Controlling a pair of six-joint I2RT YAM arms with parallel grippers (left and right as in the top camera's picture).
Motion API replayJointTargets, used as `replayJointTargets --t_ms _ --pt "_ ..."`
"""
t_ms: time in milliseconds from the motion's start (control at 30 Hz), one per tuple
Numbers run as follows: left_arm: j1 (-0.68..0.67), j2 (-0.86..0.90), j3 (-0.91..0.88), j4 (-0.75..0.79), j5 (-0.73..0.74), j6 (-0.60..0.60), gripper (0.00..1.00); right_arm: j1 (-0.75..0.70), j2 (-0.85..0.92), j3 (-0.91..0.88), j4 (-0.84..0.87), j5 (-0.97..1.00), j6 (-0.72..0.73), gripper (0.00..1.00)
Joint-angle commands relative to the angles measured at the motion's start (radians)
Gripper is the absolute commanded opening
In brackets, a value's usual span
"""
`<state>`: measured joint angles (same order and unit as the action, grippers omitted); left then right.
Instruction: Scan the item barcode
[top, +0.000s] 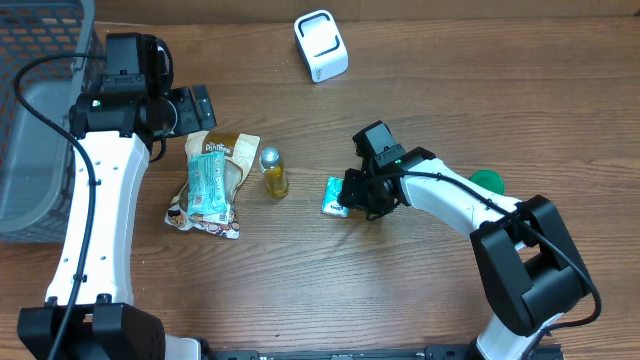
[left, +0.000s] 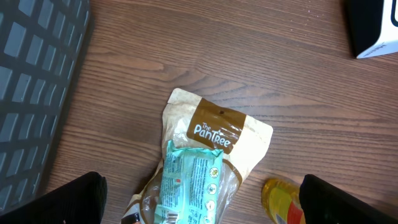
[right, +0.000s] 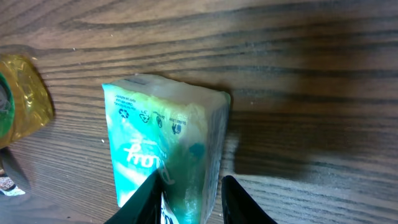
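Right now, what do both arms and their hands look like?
The left arm and right arm have white links, black joints and bases, a black cable along each, and a small green light near each wrist. The left hand and right hand are black, with two fingers.

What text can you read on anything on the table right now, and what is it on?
"The PanTree": on the brown label of the paper bag.
Print on the teal packet lying on the bag: too small to read.
On the teal pack: recycling signs; the small print is blurred and the white script word is partly hidden, unreadable.
Label on the yellow bottle: blurred.
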<state>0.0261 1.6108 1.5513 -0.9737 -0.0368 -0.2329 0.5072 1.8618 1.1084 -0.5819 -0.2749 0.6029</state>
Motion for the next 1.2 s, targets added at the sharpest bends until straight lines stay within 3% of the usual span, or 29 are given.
replayJointTargets --t_ms 0,133,300,633,900,1067,1167 --pt "-0.009 0.002 0.022 -0.001 0.004 -0.006 1.00 0.022 0.017 -0.010 0.014 0.013 0.003 0.29" --pt "-0.009 0.002 0.022 -0.001 0.004 -0.006 0.99 0.027 0.026 -0.010 0.017 0.017 0.003 0.18" --pt "-0.009 0.002 0.022 -0.001 0.004 -0.006 0.99 0.026 0.026 -0.010 0.017 0.016 0.003 0.13" --pt "-0.009 0.002 0.022 -0.001 0.004 -0.006 1.00 0.026 0.026 -0.010 0.021 0.016 0.003 0.11" --pt "-0.009 0.002 0.022 -0.002 0.004 -0.006 1.00 0.026 0.026 -0.010 0.021 0.015 0.003 0.18" --pt "-0.009 0.002 0.022 -0.001 0.004 -0.006 1.00 0.023 0.026 -0.006 0.017 0.010 0.003 0.04" --pt "-0.009 0.002 0.022 -0.001 0.004 -0.006 1.00 0.009 0.025 0.020 -0.025 0.002 0.000 0.04"
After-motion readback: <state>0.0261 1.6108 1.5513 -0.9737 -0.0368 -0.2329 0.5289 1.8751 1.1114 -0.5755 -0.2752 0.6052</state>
